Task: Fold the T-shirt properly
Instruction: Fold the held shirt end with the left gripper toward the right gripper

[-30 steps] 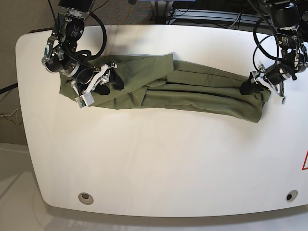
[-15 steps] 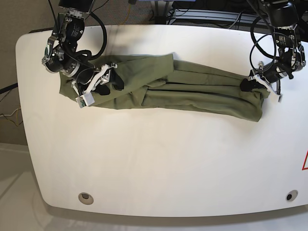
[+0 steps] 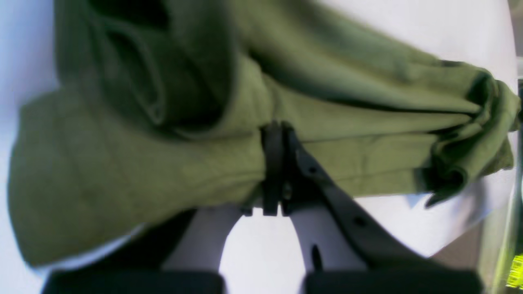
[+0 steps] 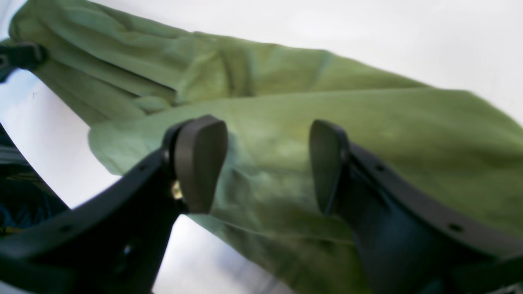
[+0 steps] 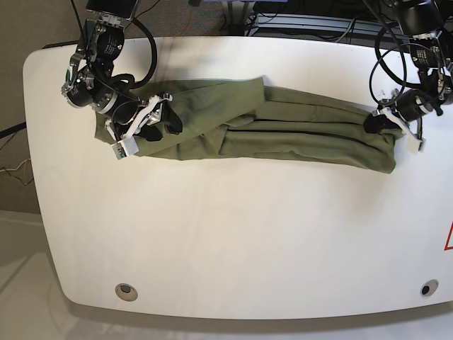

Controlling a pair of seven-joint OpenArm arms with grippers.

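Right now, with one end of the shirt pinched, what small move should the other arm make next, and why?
Probably keep the right gripper open and move it a little out of the way. Its jaws stand open over the T-shirt, with fabric lying below the pads and nothing gripped. The left gripper is already shut on the opposite end. The next fold needs only the left gripper, which brings its end of the long folded strip inward.

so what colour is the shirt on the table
Plain olive-green cotton T-shirt, no pattern visible; clearest in the base view.
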